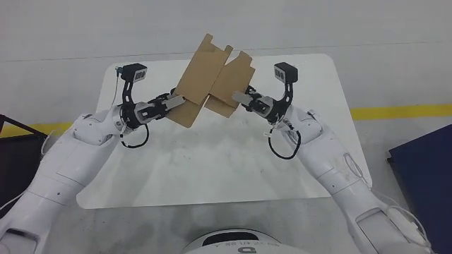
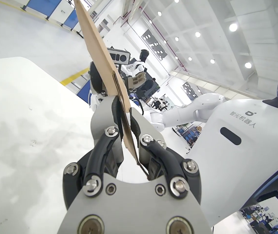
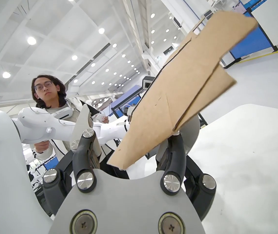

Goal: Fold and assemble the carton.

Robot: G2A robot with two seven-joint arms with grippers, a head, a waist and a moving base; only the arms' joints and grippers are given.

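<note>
A flat brown carton (image 1: 208,77) hangs tilted in the air above the white table (image 1: 212,169), partly spread into two panels with flaps at its far end. My left gripper (image 1: 173,104) is shut on the carton's near left edge; in the left wrist view the cardboard (image 2: 97,49) runs edge-on between the pinched pads of that gripper (image 2: 123,113). My right gripper (image 1: 247,99) is at the carton's right panel. In the right wrist view this gripper (image 3: 131,125) stands open, spread wide, with a folded corner of the carton (image 3: 178,86) lying between its fingers and touching one of them.
The white table has rounded corners and bare surface (image 2: 19,122) under both arms. Its right part (image 3: 251,147) lies below the right gripper. A yellow floor line (image 1: 402,111) runs beside the table, and a dark blue object (image 1: 424,176) stands at the right.
</note>
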